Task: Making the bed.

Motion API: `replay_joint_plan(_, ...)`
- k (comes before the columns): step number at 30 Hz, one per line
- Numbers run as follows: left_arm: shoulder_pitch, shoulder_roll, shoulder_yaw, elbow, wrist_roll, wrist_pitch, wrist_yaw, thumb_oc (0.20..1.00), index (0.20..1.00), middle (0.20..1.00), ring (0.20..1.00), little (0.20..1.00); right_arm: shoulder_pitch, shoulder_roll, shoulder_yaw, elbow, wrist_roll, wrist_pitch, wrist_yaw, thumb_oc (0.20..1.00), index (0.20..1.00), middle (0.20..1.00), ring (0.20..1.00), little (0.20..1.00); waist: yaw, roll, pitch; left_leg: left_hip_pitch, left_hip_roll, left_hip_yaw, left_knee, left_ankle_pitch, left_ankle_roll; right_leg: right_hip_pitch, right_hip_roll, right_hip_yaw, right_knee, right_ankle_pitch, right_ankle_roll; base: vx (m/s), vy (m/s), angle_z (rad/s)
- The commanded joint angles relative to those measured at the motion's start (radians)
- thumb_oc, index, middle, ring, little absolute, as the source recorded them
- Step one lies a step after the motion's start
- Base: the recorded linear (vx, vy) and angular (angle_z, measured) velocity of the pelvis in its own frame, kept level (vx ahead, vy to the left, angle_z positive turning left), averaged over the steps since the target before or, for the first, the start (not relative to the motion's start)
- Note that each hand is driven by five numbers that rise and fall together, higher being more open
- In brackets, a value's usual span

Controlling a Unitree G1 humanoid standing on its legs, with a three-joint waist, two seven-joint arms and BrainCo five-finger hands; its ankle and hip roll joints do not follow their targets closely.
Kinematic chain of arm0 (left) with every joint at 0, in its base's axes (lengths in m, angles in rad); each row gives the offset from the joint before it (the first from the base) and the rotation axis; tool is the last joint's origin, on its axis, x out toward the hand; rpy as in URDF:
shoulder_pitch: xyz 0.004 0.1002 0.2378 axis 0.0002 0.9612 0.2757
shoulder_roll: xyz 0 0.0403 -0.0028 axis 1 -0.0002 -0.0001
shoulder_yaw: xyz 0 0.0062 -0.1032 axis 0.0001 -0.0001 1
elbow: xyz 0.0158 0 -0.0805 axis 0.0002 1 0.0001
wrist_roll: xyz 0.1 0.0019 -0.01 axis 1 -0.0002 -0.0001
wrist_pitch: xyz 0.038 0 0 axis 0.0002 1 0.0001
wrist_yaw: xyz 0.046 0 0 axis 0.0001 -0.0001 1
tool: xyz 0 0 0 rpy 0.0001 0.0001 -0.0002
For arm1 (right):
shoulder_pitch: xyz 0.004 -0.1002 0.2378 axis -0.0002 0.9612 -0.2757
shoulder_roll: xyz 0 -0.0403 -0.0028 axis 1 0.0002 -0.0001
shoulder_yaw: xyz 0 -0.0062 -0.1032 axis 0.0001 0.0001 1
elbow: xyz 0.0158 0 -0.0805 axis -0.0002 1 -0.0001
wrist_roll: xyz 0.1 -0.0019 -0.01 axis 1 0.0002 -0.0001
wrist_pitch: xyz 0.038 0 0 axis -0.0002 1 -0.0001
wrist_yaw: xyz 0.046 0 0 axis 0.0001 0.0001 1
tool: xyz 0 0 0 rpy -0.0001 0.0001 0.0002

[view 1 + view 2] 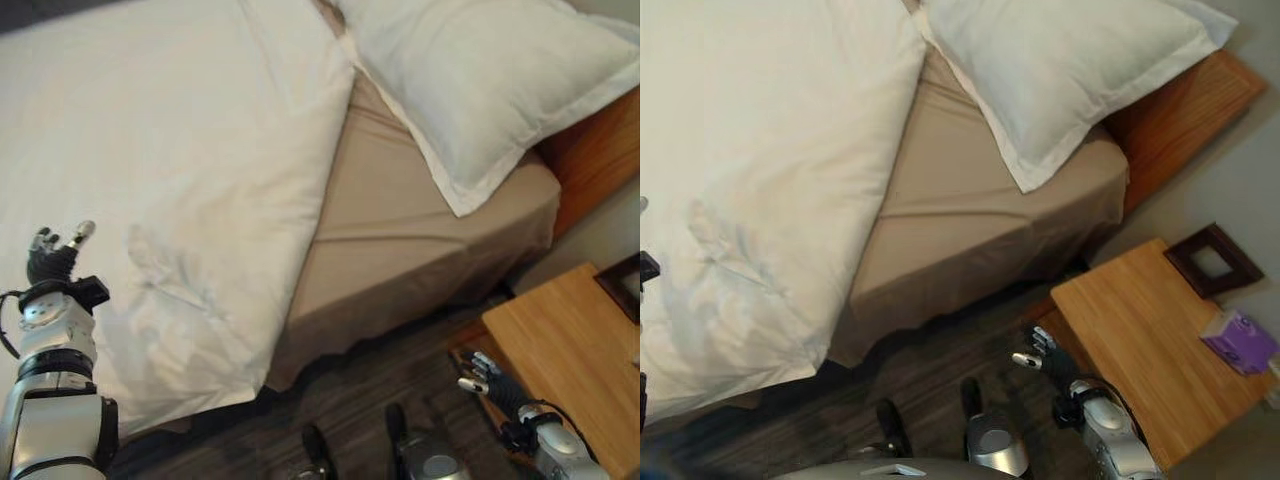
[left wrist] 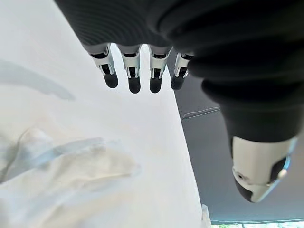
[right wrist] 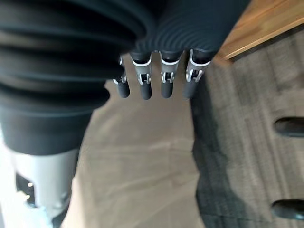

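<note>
The white duvet (image 1: 170,190) covers most of the bed, leaving the tan sheet (image 1: 400,240) bare below the pillow (image 1: 480,80). The left hand (image 1: 52,258) hovers over the duvet's edge, fingers straight, empty. The right hand (image 1: 1050,362) hangs relaxed and empty beside the desk (image 1: 1150,340).

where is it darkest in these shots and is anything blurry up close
Left eye view: darkest along the dark wood floor under the tan fitted sheet. Left wrist view: the white quilted duvet is bright, the left robot hand soft-edged. Right wrist view: the right robot hand is blurred too.
</note>
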Motion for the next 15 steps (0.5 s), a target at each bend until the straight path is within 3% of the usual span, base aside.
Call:
replay_joint_plan(1, -0.112, 0.101, 0.005, 0.033, -0.017, -0.041, 0.024, 1.0, 1.0, 1.0, 1.0, 1.0, -0.021, 0.018, -0.011, -0.052, 0.04, -0.065, -0.009, 1.0, 1.0, 1.0, 1.0, 1.0, 0.001, -0.062, 0.011, 0.095, 0.014, 0.015, 0.006, 0.001, -0.059, -0.028, -0.038, 0.036, -0.041, 0.114, 0.11, 0.01, -0.015, -0.24)
replay_joint_plan(6, -0.162, 0.116, -0.034, 0.047, 0.033, -0.033, 0.028, 1.0, 1.0, 1.0, 1.0, 1.0, -0.051, 0.015, -0.004, -0.032, 0.041, -0.071, -0.023, 1.0, 1.0, 1.0, 1.0, 1.0, -0.013, -0.065, 0.038, 0.041, 0.022, 0.037, 0.006, 0.011, -0.066, -0.096, -0.028, 0.053, -0.041, 0.127, 0.112, 0.0, -0.015, -0.15)
replay_joint_plan(15, -0.281, 0.003, -0.186, -0.054, 0.061, -0.062, 0.011, 1.0, 1.0, 1.0, 1.0, 1.0, -0.086, 0.012, 0.028, -0.026, 0.04, -0.075, -0.021, 1.0, 1.0, 1.0, 1.0, 1.0, -0.044, -0.032, 0.064, 0.06, 0.019, 0.068, 0.006, -0.002, -0.072, -0.1, -0.025, 0.071, -0.041, 0.121, 0.112, 0.03, -0.005, -0.12)
